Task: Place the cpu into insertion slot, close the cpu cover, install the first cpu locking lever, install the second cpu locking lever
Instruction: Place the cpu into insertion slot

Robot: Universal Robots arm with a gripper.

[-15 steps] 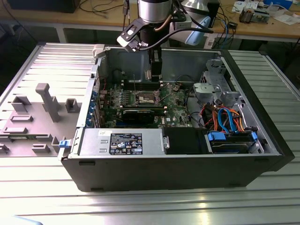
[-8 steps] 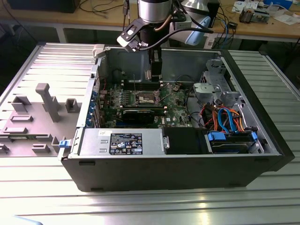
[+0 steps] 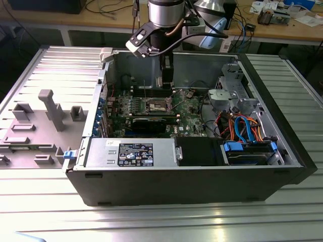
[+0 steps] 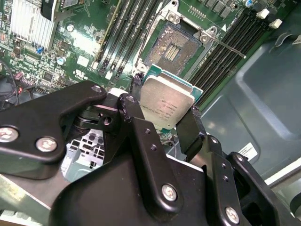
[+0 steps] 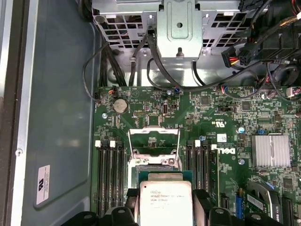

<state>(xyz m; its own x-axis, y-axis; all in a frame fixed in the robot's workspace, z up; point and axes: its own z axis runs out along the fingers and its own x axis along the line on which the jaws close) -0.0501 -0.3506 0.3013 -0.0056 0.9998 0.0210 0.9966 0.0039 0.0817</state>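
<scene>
Cpu [image 4: 167, 106] sits clamped at two opposite edges in the black claw [image 4: 161, 115], shiny top showing, held clear of the uncovered insertion slot [image 4: 171, 49] on the green motherboard [image 4: 89, 42].

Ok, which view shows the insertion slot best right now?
The second wrist view: the insertion slot lies open and unblocked, its contact field plain, beyond the cpu in the gripper. In the first wrist view the cpu overlaps one edge of it. The exterior view has it far off, on the motherboard near the gripper.
</scene>
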